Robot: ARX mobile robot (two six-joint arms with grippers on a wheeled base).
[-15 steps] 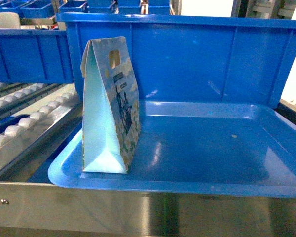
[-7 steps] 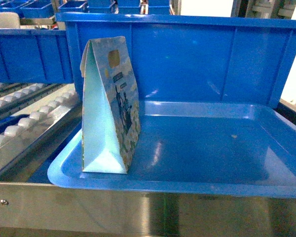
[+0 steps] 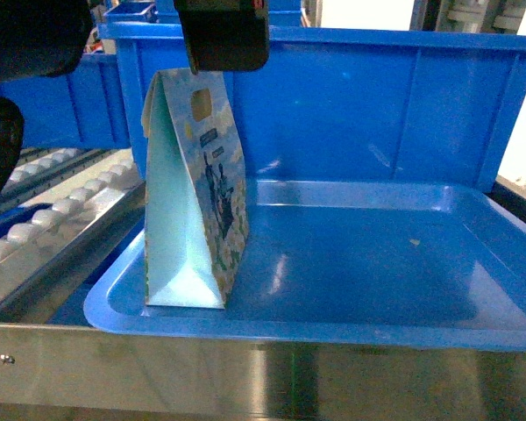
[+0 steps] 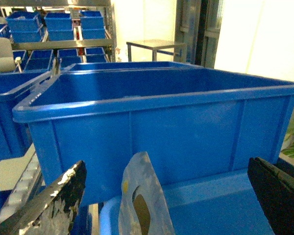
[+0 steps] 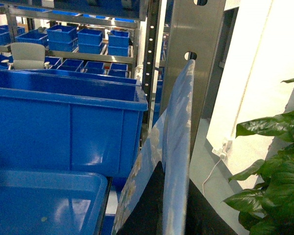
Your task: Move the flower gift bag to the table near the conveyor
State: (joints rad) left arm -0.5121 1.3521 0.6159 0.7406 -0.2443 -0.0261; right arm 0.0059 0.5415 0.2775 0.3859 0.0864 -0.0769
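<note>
Conveyor (image 3: 44,210): steel rack with rows of white rollers, running along the left edge of the blue tray (image 3: 351,329)
Left gripper (image 4: 165,169): jaws spread wide and holding nothing; hangs just above the bag's top edge, one finger on either side in the left wrist view
Flower gift bag (image 3: 197,193): stands upright at the tray's front left corner, pale gusset side facing the head camera, printed face turned right; its handle cut-out (image 4: 139,210) sits between the open fingers
Blue tray: carries the bag; the rest of its floor shows only a small speck towards the right
Blue bin (image 3: 333,105): tall wall along the tray's back edge, close behind the bag
Right gripper (image 5: 169,215): out of the head view; in its own wrist view the dark fingers look closed on a second flowered bag (image 5: 179,137), held flat and upright off the tray's right edge
Table: a small one in the background of the left wrist view, beyond the blue bin
Step in hand: judged to be the approach to grasp, with the bag not yet touched
How to do it well: come straight down so both fingers bracket the folded top strip near the cut-out, then close squarely across the flat faces; a skewed pinch would likely tip the light bag or crush the gusset
Lift: rise vertically until the base clears the tray's front rim, keeping off the bin wall
</note>
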